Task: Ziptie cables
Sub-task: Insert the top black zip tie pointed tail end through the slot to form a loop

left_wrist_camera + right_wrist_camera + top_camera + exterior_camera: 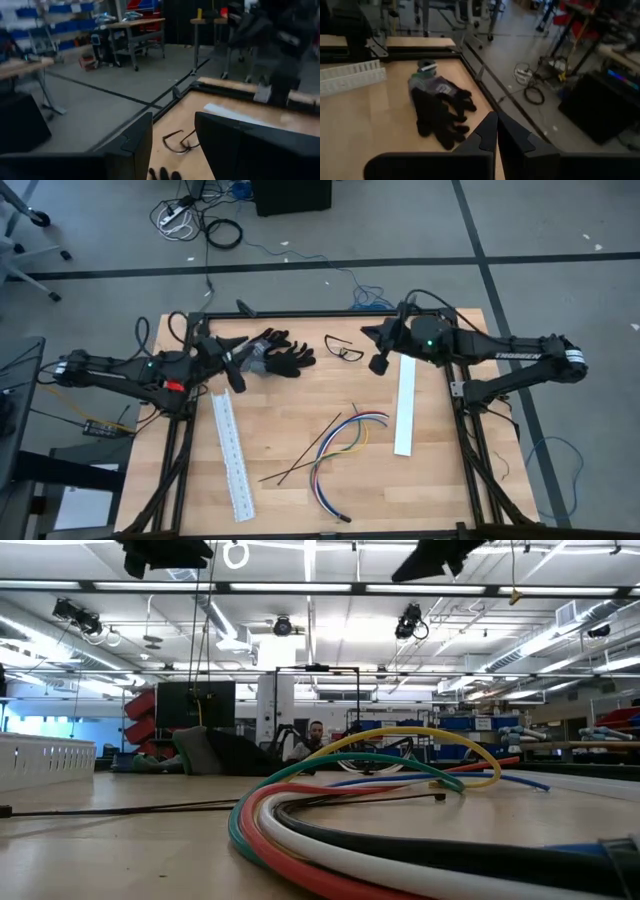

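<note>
The cables (pixel 335 448), a loose fan of thin yellow, blue, green, red, white and black wires, lie on the wooden table (pixel 290 405) toward its near middle, nothing touching them; their long axis runs roughly from the far right, near the right white strip (pixel 405 405), curving down toward the near edge, with two dark strands splaying off to the left. Both arms sit at the table's far edge, well apart from the bundle. The right gripper (pixel 380 350) hangs above the far right part of the table beside the safety glasses (pixel 344 348), its fingers pressed together on nothing, as the right wrist view confirms. The left gripper (pixel 232 360) is over the far left corner next to the black gloves (pixel 275 355), its fingers standing apart and empty, just above the left white slotted strip (pixel 231 455). From either gripper the cables lie toward the near side and the centre; the right one looks somewhat nearer to the gathered upper ends of the wires, so it seems the likelier arm to reach in first, and it would need to spread its fingers before closing across the bundle.
</note>
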